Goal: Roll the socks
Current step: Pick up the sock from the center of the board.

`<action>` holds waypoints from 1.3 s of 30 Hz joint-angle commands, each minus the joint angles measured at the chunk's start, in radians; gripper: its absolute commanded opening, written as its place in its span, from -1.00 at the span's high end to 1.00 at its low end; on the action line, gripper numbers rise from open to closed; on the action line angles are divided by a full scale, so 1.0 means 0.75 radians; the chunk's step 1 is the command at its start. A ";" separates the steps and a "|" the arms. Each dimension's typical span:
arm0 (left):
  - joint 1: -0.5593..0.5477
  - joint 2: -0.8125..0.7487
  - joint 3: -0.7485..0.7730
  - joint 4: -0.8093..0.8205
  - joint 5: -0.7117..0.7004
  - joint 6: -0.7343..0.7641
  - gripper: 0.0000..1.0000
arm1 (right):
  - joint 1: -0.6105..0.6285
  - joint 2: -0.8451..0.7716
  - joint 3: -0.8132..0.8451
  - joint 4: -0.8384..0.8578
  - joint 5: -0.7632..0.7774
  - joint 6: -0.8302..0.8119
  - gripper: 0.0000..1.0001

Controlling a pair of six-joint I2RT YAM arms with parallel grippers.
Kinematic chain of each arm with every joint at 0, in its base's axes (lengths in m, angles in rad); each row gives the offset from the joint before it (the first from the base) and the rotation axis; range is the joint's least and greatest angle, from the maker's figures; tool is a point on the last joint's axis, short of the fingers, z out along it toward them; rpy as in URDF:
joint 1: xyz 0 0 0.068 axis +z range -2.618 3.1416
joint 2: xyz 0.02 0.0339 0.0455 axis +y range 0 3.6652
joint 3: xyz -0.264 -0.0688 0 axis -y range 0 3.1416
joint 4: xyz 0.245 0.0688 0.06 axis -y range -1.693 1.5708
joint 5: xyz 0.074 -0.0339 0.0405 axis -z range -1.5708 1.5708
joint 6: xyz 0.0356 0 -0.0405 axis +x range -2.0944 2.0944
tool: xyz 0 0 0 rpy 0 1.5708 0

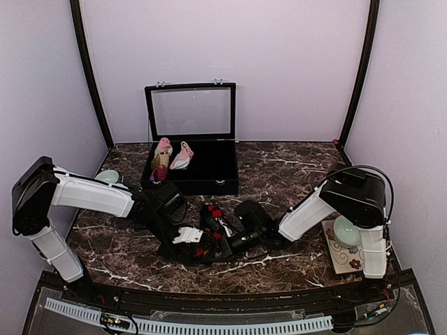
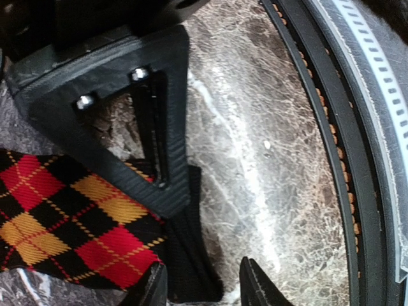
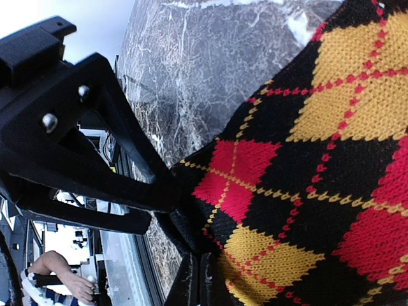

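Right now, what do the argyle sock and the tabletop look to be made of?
Argyle sock: knitted fabric, matte; stitch loops show in the diamonds. Tabletop: dark marble or marble-look laminate, glossy; pale veins and sheen, real stone uncertain.

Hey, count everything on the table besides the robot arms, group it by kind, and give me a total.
Socks: 2, pink sock, argyle sock
Sock roll: 1
Bowls: 2, left bowl, right bowl
Display case: 1
Floral mat: 1
Total: 7
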 commanded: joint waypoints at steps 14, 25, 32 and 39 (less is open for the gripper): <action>-0.020 0.066 -0.028 0.030 -0.069 -0.011 0.15 | -0.004 0.082 -0.019 -0.081 -0.055 0.092 1.00; -0.018 0.193 0.075 -0.089 -0.044 -0.084 0.72 | -0.004 0.002 -0.066 -0.075 0.040 0.022 0.93; -0.016 0.327 0.178 -0.264 0.103 -0.116 0.76 | 0.022 -0.220 -0.218 -0.075 0.267 -0.222 0.46; 0.002 0.397 0.233 -0.327 0.174 -0.126 0.77 | 0.056 -0.450 -0.345 -0.221 0.569 -0.388 -0.99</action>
